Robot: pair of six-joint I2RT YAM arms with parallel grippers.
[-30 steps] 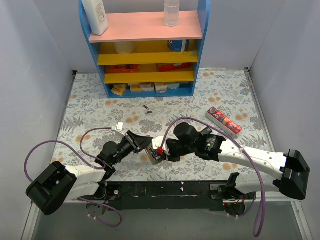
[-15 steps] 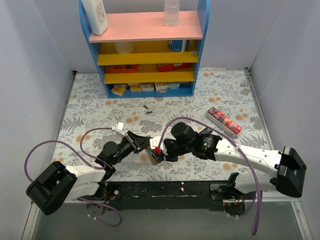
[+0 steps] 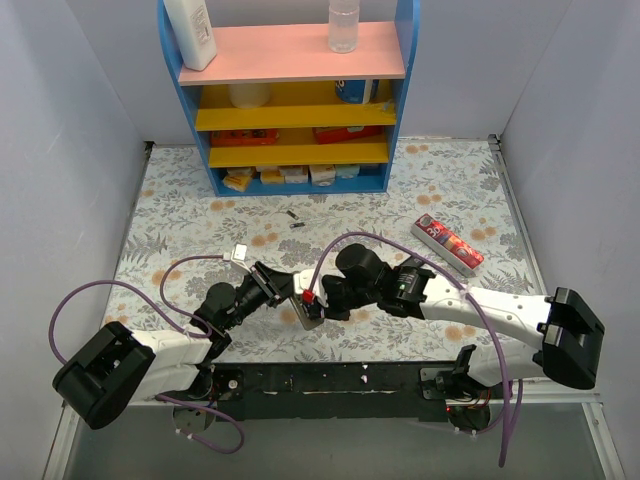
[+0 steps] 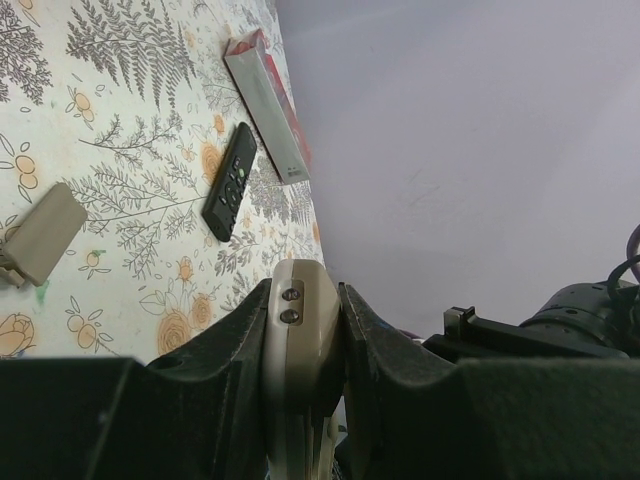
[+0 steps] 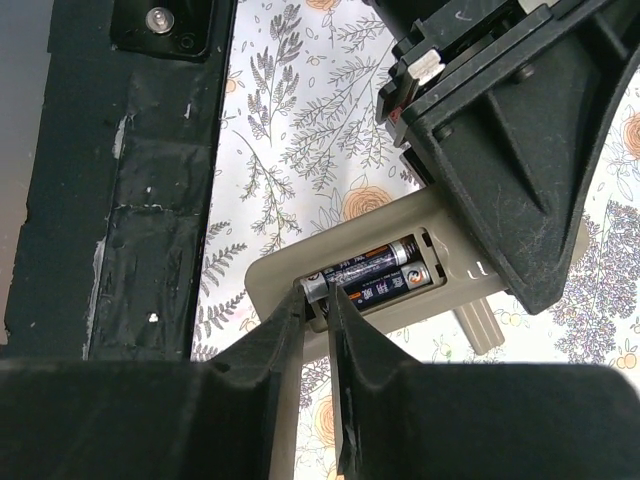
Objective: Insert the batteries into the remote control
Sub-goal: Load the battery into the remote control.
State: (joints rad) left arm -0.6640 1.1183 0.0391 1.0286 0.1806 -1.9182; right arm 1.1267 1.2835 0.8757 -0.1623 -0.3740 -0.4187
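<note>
My left gripper (image 3: 300, 292) is shut on the remote control (image 3: 310, 312) and holds it low over the table near the front edge. In the left wrist view the remote (image 4: 298, 330) stands edge-on between the fingers. In the right wrist view its grey-beige back (image 5: 290, 275) faces me with the compartment open, and two batteries (image 5: 385, 272) lie side by side inside. My right gripper (image 5: 316, 300) is nearly shut, its tips resting at the near end of the batteries. Two more small dark batteries (image 3: 295, 220) lie on the table before the shelf.
A blue shelf unit (image 3: 290, 180) stands at the back. A red and white box (image 3: 449, 243) lies at the right. A black remote (image 4: 230, 182) and the flat grey cover piece (image 4: 45, 232) lie on the flowered cloth. The black base plate (image 5: 150, 200) runs along the front edge.
My right arm has slid a little to the left, bringing its fingertips closer over the remote. The left arm and the remote have stayed put.
</note>
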